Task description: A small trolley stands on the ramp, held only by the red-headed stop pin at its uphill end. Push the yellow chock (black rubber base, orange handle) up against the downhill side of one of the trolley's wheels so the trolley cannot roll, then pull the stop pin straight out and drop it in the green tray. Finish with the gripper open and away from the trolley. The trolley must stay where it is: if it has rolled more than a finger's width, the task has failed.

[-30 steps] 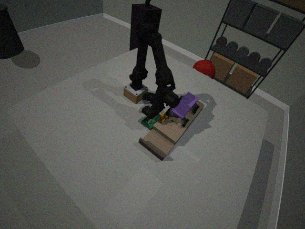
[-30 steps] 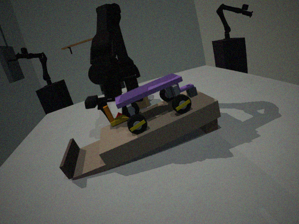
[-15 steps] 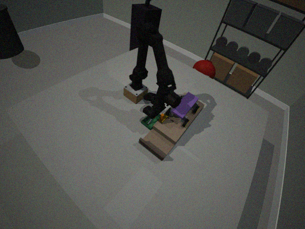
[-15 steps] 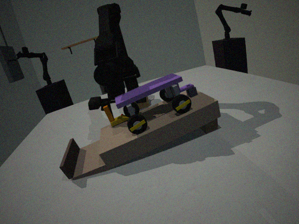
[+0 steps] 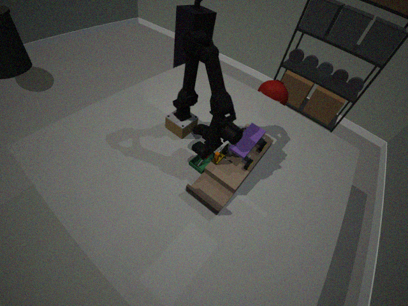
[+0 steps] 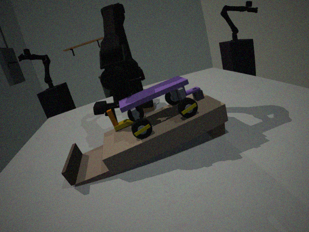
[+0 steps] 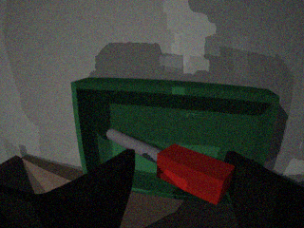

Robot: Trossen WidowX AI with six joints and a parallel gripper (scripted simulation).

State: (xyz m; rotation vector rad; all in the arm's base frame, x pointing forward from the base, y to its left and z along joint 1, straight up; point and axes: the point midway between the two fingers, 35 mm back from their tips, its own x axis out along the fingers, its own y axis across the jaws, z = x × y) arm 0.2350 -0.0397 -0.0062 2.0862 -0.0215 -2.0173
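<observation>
The gripper (image 7: 181,155) is open around the stop pin's red head (image 7: 195,173), with a gap at the left finger; the right finger is close beside the head. The pin's grey shaft (image 7: 130,142) lies over the green tray (image 7: 166,123) (image 5: 196,167), its head over the near wall; contact there is unclear. The purple trolley (image 5: 248,139) (image 6: 154,92) stands on the wooden ramp (image 5: 210,184) (image 6: 159,137). The yellow chock (image 5: 218,158) (image 6: 122,124), orange handle (image 6: 112,117) up, sits at the downhill side of the far downhill wheel; exact contact is hard to see.
The ramp's raised end stop (image 6: 72,163) is at its low end. The arm's base block (image 5: 181,126) stands behind the tray. The chock's handle and the trolley are close beside the arm. A shelf rack (image 5: 329,75) and a red ball (image 5: 274,91) are in the background.
</observation>
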